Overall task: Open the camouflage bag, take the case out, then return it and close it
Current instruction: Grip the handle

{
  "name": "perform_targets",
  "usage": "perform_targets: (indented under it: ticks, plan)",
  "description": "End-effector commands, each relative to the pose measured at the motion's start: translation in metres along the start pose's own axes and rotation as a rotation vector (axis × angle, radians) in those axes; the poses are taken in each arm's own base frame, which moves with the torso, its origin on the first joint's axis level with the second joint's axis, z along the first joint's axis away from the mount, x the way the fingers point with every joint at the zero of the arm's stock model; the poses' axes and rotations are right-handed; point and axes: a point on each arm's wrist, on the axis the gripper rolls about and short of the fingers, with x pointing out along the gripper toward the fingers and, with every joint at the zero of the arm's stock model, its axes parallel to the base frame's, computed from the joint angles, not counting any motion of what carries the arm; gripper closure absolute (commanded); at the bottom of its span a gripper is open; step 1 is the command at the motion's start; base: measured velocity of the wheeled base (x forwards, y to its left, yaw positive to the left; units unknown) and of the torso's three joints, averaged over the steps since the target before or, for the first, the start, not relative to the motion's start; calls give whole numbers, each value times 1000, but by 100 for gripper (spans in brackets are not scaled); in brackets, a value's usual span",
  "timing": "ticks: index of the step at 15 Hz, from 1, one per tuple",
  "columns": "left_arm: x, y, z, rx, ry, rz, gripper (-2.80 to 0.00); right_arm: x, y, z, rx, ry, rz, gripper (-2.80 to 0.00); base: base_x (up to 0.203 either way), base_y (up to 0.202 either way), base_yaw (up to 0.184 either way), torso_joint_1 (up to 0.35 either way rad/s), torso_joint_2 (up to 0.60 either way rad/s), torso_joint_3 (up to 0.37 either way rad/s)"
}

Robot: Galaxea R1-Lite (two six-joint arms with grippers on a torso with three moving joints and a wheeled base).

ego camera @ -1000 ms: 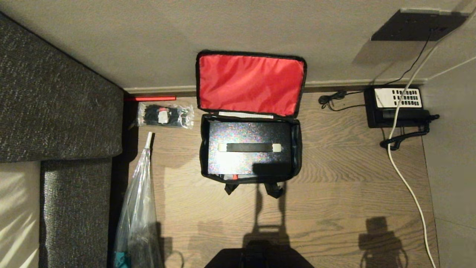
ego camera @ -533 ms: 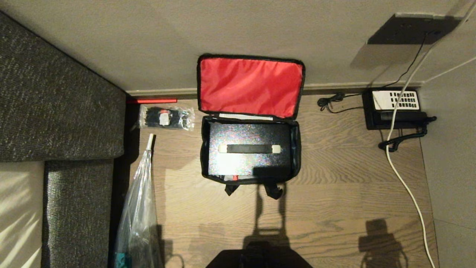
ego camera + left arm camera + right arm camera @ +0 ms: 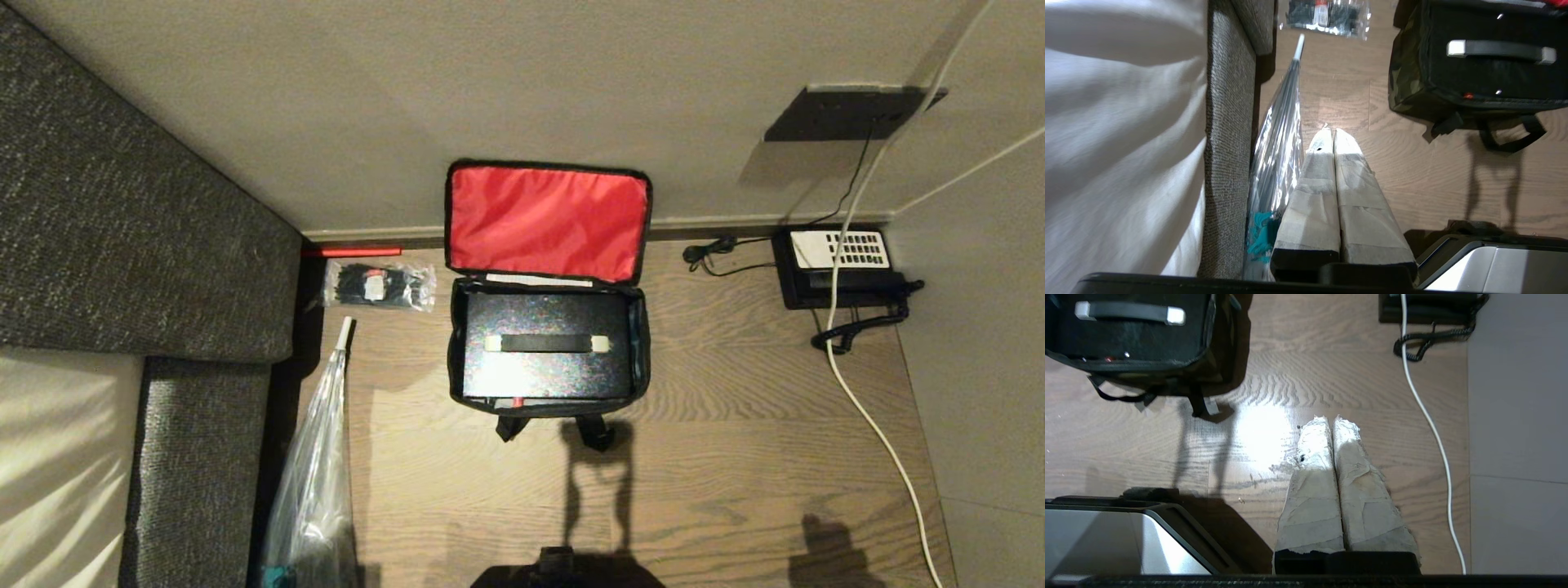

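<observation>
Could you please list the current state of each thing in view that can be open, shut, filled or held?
camouflage bag: open, lid flipped back against the wall, red lining showing.
case: lying flat inside the bag, handle on top, not held.
left gripper: shut, empty, above bare floor near the sofa.
right gripper: shut, empty, above bare floor.
telephone: handset on its cradle.
packet of cable ties: sealed as far as can be seen, on the floor.

Right gripper [image 3: 1333, 422], fingers together, hangs above floor [image 3: 1290, 384] near camouflage bag [image 3: 1216, 371].
</observation>
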Motion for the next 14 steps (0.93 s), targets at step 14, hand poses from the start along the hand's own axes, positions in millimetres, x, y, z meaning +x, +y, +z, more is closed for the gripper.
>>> perform_targets:
  ticks: [14]
  plan:
    - [0,0,-1,7,1,-1,0,0,0,0,-1,-3,0,0,0,0,0,3,3,170]
